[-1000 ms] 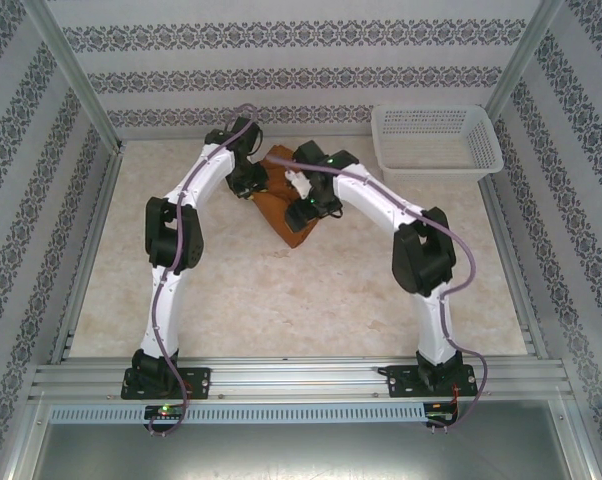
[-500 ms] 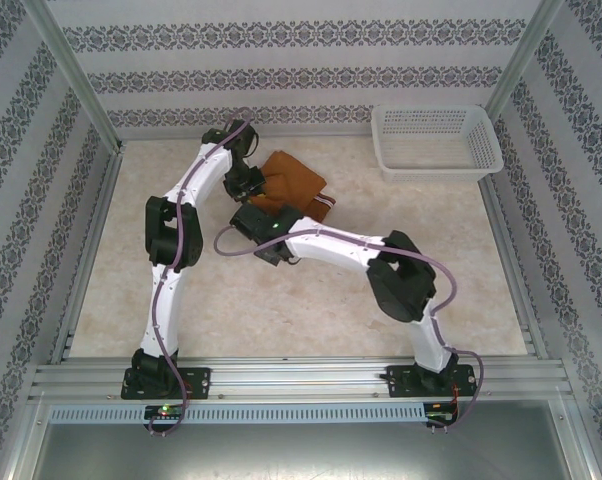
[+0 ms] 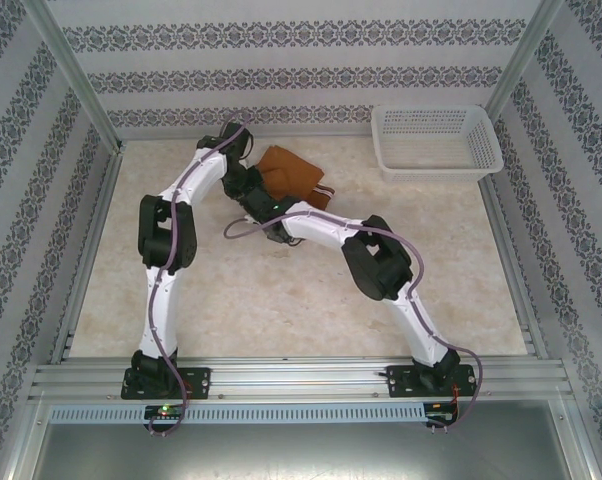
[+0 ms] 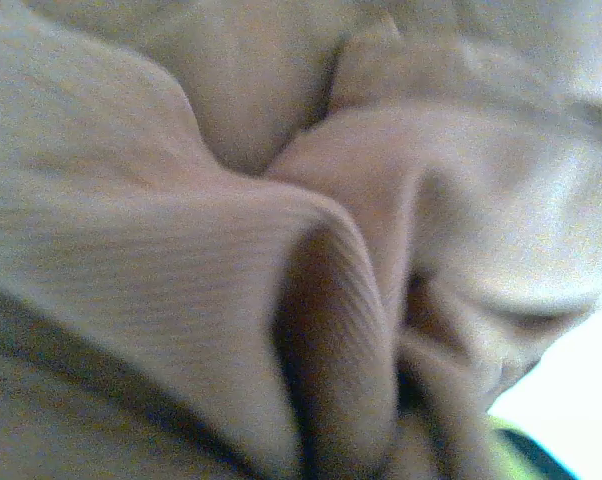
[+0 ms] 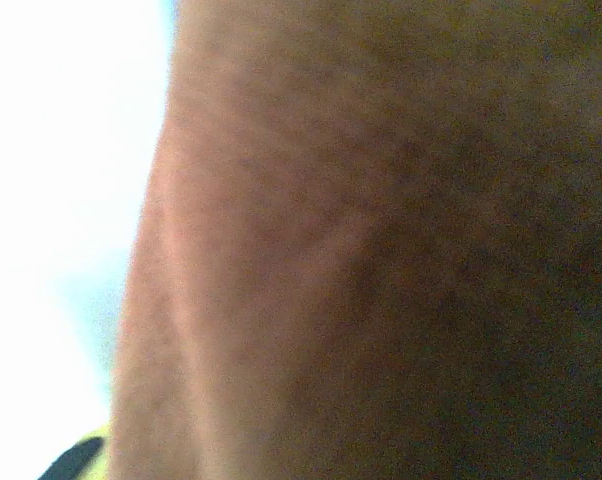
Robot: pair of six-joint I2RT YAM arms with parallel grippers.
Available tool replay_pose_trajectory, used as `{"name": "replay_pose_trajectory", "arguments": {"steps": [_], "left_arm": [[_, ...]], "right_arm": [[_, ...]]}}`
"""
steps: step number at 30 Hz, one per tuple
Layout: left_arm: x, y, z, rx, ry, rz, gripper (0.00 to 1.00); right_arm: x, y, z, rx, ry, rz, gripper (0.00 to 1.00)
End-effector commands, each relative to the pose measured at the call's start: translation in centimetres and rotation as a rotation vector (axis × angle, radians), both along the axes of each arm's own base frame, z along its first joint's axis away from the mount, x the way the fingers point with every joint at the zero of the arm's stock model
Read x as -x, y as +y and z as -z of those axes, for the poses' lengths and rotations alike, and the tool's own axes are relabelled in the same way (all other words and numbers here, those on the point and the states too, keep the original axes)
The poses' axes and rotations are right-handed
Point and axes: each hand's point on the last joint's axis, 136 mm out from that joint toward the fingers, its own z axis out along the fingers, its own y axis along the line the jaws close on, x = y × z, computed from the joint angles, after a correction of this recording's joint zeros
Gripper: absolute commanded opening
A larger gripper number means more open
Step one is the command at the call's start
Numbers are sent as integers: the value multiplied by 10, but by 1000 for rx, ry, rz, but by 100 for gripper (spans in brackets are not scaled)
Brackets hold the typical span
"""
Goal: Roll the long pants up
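The long pants point(image 3: 293, 176) are lying as a compact rust-brown bundle at the far middle of the tabletop point(image 3: 231, 300), well apart from the white basket point(image 3: 436, 168) sitting in the far right corner. Compared with a second ago, the cloth is looking shorter and more gathered: the tongue of fabric that was stretching toward the near edge is now drawn back into the pile, and a darker band is showing along its right edge. The right arm has been swinging down from its arch over the bundle and is now reaching low across the middle, bringing the right gripper point(image 3: 264, 212) to the near-left edge of the cloth, just beside the left gripper point(image 3: 243, 183), which is staying at the bundle's left side. Both wrist views are pressing so close to the fabric, showing ribbed folds point(image 4: 231, 250) on the left and a blurred brown surface point(image 5: 381, 250) on the right, that only a fingertip is showing at the bottom edge of each, so whether either gripper is clenched, released or grasping cloth cannot be told. As a judgement, the roll is looking partly made but loose and uneven, so the arms are probably taking a fresh hold on the near edge to keep turning it over
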Motion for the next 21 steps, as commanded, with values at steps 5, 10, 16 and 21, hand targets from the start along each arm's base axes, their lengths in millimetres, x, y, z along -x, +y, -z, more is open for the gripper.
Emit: {"name": "replay_pose_trajectory", "arguments": {"steps": [5,10,16,21], "left_arm": [[14,-19,-67,135,-136,-7,100],[2,-21,-79,156,-182,-32,100],[-3,-31,-77,188,-188,-42,100],[-9,-46,-77,193,-227,-22,100]], "right_arm": [[-6,-15,-10,-307,138,181,0],[4,-7,-36,-592,315,288,0],[16,2,-55,-814,567,348,0],[23,12,-69,-987,791,375,0]]}}
